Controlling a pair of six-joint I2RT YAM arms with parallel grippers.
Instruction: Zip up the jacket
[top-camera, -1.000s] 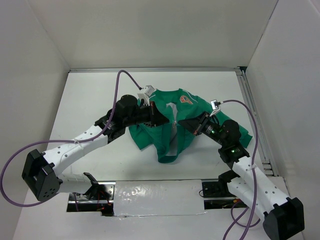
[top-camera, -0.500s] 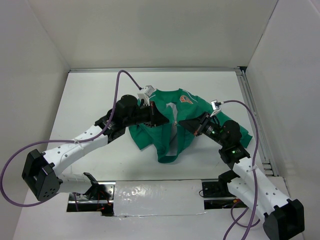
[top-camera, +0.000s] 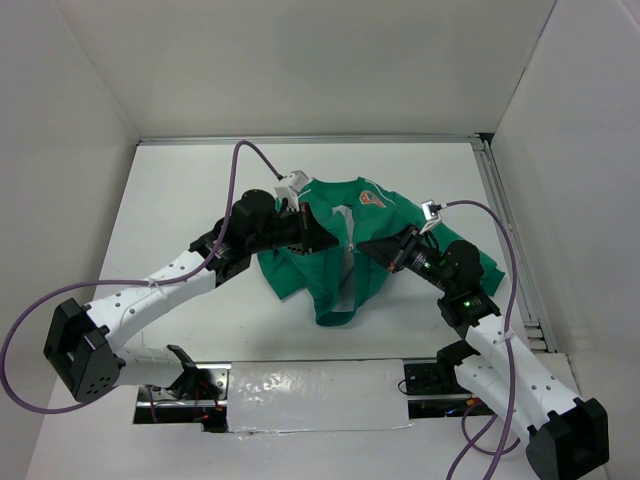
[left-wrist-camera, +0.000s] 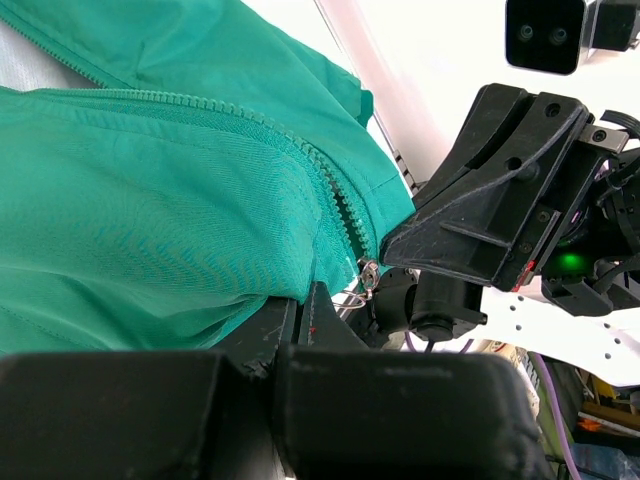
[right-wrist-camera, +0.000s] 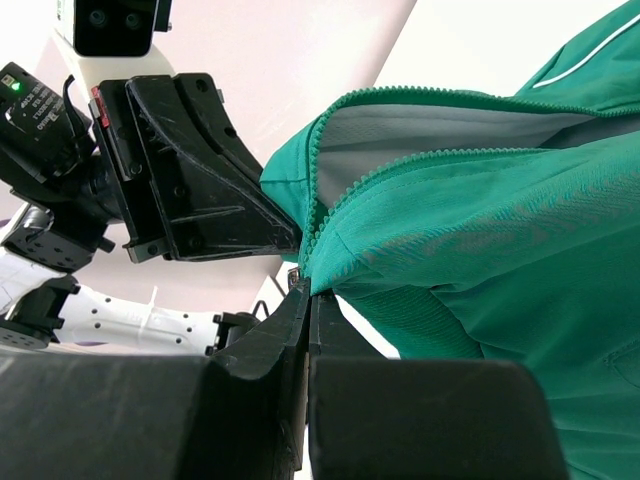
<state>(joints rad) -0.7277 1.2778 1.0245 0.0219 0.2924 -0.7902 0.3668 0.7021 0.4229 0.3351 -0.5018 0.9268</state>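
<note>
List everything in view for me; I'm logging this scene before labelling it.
jacket: one, green with white lining, bunched mid-table between the pincers.
chest patch: one, orange, on the jacket's far part.
zipper: one, green teeth, open along the jacket's front.
table: one, white, under everything.
cables: two, purple, one looping from each wrist.
left pincer: one, black, shut on the jacket beside the zipper.
right pincer: one, black, shut on the jacket, facing the left one.

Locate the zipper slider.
Left wrist view, centre: the slider sits at the lower end of the jacket zip, right beside the right gripper.
</note>
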